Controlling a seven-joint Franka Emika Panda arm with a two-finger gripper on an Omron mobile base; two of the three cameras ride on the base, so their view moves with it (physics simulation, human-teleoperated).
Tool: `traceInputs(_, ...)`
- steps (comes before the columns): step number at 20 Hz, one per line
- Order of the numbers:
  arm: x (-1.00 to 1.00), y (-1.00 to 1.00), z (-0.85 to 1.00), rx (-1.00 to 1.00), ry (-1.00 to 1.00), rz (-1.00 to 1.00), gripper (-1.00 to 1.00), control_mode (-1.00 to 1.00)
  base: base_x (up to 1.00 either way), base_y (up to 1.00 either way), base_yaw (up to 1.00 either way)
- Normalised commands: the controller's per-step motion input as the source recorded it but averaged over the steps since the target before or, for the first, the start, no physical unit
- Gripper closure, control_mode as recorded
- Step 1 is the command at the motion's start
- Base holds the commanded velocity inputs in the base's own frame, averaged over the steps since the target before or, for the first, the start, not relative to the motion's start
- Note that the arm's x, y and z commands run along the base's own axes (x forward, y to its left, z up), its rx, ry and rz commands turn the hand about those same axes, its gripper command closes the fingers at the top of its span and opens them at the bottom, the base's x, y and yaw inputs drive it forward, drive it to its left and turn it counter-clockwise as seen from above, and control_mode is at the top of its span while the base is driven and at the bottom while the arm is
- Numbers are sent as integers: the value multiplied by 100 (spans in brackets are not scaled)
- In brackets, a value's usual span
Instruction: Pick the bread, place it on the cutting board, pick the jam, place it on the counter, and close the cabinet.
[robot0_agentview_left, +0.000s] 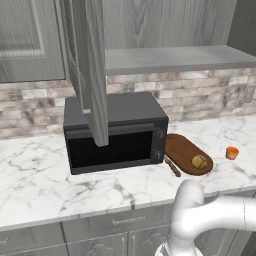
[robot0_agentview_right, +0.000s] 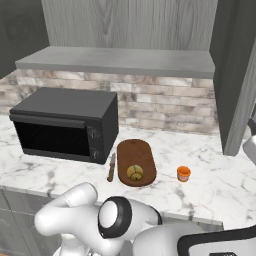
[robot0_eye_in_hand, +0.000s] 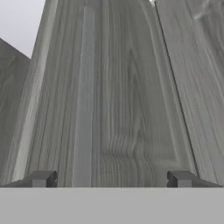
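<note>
On the counter's (robot0_agentview_right: 45, 172) front half, bread (robot0_agentview_right: 134, 172) tops the board (robot0_agentview_right: 135, 155), jam (robot0_agentview_right: 183, 173) stands beside; the wide-open, empty gripper (robot0_eye_in_hand: 110, 179) faces the unclosed cabinet door (robot0_eye_in_hand: 113, 96).

Open cabinet (robot0_agentview_left: 92, 70) door crosses in front of the microwave (robot0_agentview_left: 117, 132), hiding a strip of its top and front; door's upper part cut off by the frame's top edge. Jam (robot0_agentview_right: 183, 173) too small to read any label. End effector (robot0_eye_in_hand: 109, 179): fingertips only, against grey wood grain.
</note>
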Motion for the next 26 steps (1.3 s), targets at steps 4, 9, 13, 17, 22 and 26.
traceInputs(4,16,0,1,0,0,12,-100,-100,0,0,0)
traceInputs(9,16,0,0,0,0,12,-100,-100,0,0,0)
traceInputs(13,9,0,1,0,0,12,-100,-100,0,0,0)
traceInputs(17,2,4,16,0,0,10,-100,-100,0,0,0)
traceInputs(22,0,12,28,0,0,8,-100,-100,0,0,0)
traceInputs(26,0,16,22,0,0,9,-100,-100,0,0,0)
